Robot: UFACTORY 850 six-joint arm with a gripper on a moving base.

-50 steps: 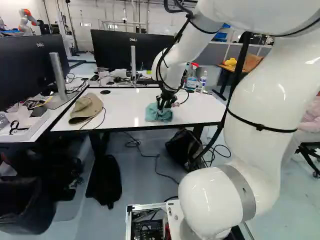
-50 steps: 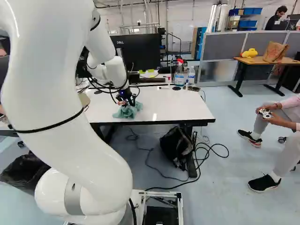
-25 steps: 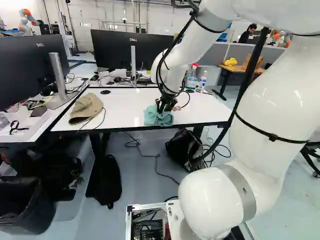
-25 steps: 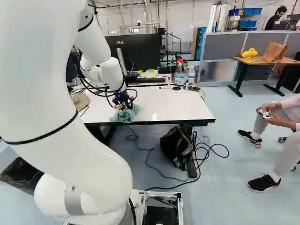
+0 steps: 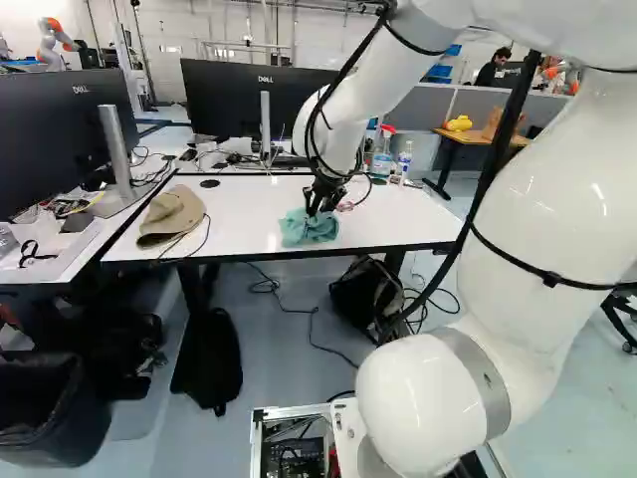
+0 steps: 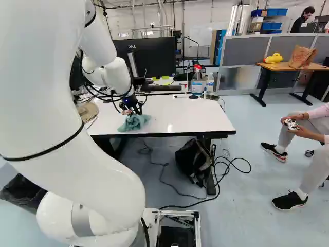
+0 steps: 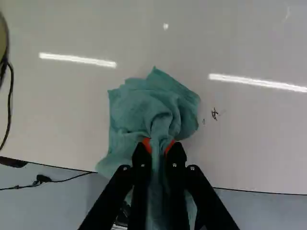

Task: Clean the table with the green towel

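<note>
In the left base view my gripper (image 5: pixel 316 206) points down over the white table (image 5: pixel 254 204), near its front edge. The green towel (image 5: pixel 308 228) lies bunched beneath it on the tabletop. In the wrist view the gripper (image 7: pixel 159 145) is shut on a fold of the towel (image 7: pixel 144 108), which is pinched between the orange pads. Part of the cloth spreads ahead of the fingers and part hangs back between them. Small dark marks (image 7: pixel 214 113) show on the white surface beside the towel.
A tan cap (image 5: pixel 171 216) with a cord lies on the table, left of the towel in the left base view. Spray bottle (image 6: pixel 197 81) and clear bottle (image 6: pixel 209 82) stand at the back. Monitors (image 5: pixel 254 100) rise behind. A black bag (image 6: pixel 193 160) sits below. Another robot (image 5: pixel 55 42) stands far off.
The gripper and the towel have shifted together, slightly leftward in the left base view. The arm's upper links have swung with them. The base has stayed put.
</note>
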